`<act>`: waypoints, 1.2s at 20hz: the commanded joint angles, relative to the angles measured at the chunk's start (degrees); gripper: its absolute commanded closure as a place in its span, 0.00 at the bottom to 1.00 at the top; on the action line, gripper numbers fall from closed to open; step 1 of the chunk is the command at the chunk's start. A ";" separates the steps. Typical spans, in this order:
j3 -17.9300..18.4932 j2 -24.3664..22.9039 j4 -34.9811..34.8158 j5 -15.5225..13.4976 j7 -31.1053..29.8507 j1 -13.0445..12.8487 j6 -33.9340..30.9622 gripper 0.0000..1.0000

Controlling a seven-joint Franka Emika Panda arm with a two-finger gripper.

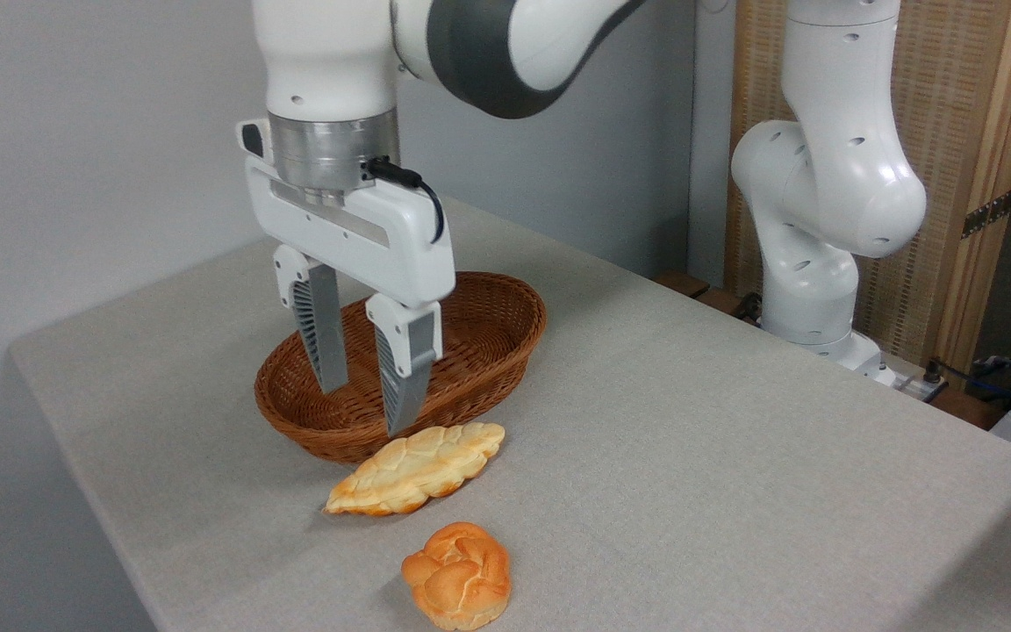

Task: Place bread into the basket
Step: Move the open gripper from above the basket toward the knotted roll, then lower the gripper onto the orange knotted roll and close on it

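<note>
A table (690, 456) covered in plain grey cloth holds three things. An oval brown wicker basket (479, 351) sits toward its back left. Just in front of the basket lies a pale braided loaf (418, 468). Nearer the table's front edge, beyond the loaf, rests a small golden knotted bun (459, 575).

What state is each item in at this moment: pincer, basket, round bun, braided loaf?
Pincer: open, holding nothing, fingers pointing down over the basket.
Basket: upright on the table, nothing inside.
Round bun: lying on the table, outside the basket, untouched.
Braided loaf: lying flat on the table just in front of the basket.
</note>
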 commanded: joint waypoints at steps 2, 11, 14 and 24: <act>2.47 -0.70 -1.82 0.08 4.44 -0.41 4.51 0.00; 5.90 -0.44 -10.00 0.26 12.69 -0.33 12.34 0.00; 7.65 -0.17 -12.29 0.26 15.77 -0.33 14.72 0.00; 10.03 2.90 -13.34 0.78 19.91 -0.41 17.27 0.00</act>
